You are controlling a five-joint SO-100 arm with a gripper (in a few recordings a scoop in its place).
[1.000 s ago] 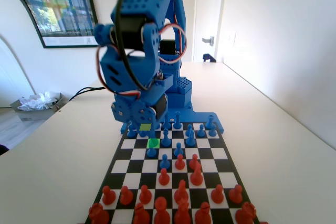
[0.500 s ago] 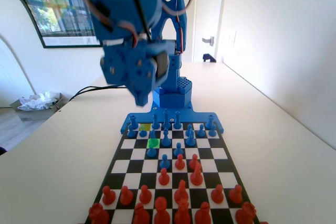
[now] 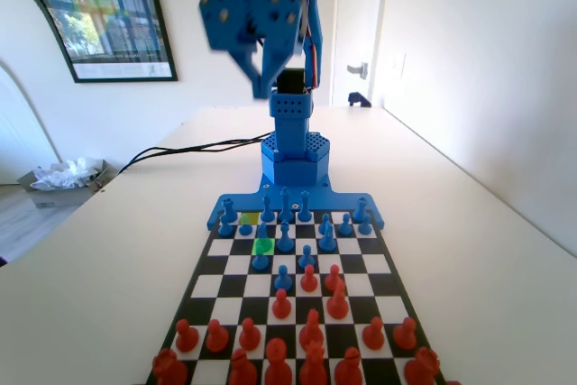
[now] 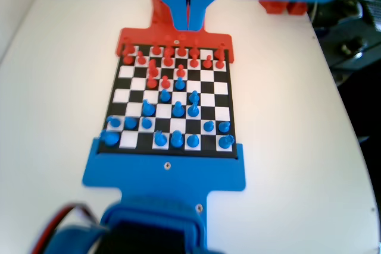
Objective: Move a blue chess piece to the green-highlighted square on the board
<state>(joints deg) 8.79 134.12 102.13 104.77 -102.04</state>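
Note:
The board [image 3: 209,263] lies in front of the blue arm, blue pieces at its far end and red ones near the camera in the fixed view. A small blue chess piece [image 3: 262,232] stands on the green-highlighted square [image 3: 265,248]; in the wrist view this piece [image 4: 193,110] is in the third row from the bottom. My gripper [image 3: 262,89] hangs high above the board, well clear of the pieces. In the wrist view its jaws meet at the top edge, so the gripper [image 4: 188,22] is shut with nothing in it.
A duller yellow-green square [image 3: 250,218] in the far row stands bare. Another blue pawn [image 3: 261,261] sits just in front of the green square. Red pieces [image 3: 281,306] fill the near half. The arm's base plate [image 3: 293,209] borders the board's far end.
The arm has risen from just above the green square to high over the board. The blue piece stays behind on the board.

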